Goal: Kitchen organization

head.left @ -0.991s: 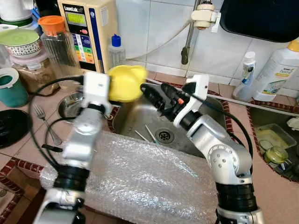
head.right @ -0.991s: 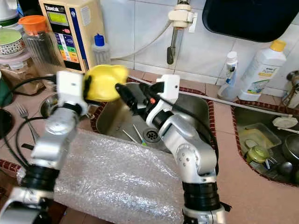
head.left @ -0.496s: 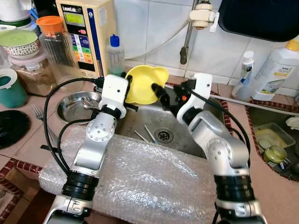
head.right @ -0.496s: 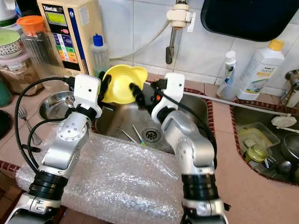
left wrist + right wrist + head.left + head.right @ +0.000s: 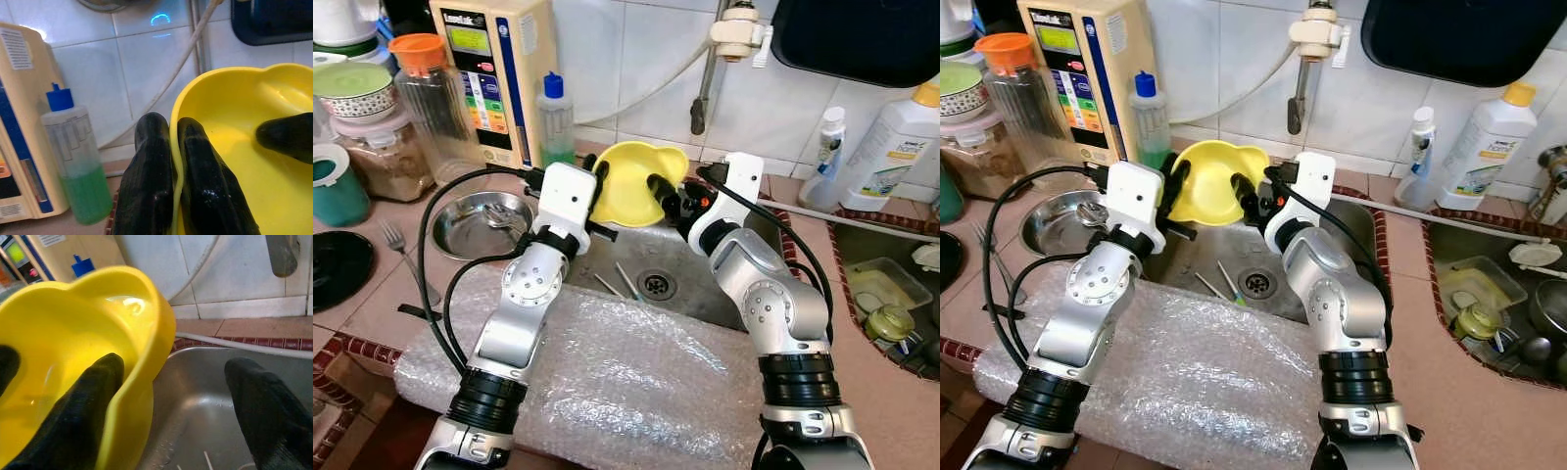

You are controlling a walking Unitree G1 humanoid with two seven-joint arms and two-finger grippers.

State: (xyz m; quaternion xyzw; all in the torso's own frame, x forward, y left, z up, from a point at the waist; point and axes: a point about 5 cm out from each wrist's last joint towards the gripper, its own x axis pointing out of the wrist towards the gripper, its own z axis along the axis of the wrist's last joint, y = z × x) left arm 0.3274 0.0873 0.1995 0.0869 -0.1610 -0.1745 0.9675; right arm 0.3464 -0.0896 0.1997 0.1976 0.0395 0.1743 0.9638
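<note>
A yellow bowl [image 5: 628, 182] is tilted over the back left corner of the steel sink [image 5: 710, 269], its opening turned toward me. My left gripper [image 5: 173, 142] is shut on the bowl's rim [image 5: 177, 117], one finger inside and one outside. My right gripper [image 5: 176, 364] is open at the bowl's opposite side. One of its fingers [image 5: 80, 406] lies inside the bowl and the other finger [image 5: 264, 401] hangs over the sink. In the eye views the right gripper [image 5: 668, 193] sits just right of the bowl.
Bubble wrap [image 5: 607, 377] covers the counter's front edge below both arms. A steel dish [image 5: 480, 223], a fork [image 5: 399, 242], a green-liquid bottle [image 5: 556, 117] and jars [image 5: 431, 88] stand at the left. The tap [image 5: 703, 93] hangs above; detergent bottles [image 5: 891, 147] and a second basin [image 5: 881, 294] are at the right.
My left gripper has carried the bowl right and down toward the sink's back corner, turning its opening toward me. The right gripper's finger has gone inside the bowl.
</note>
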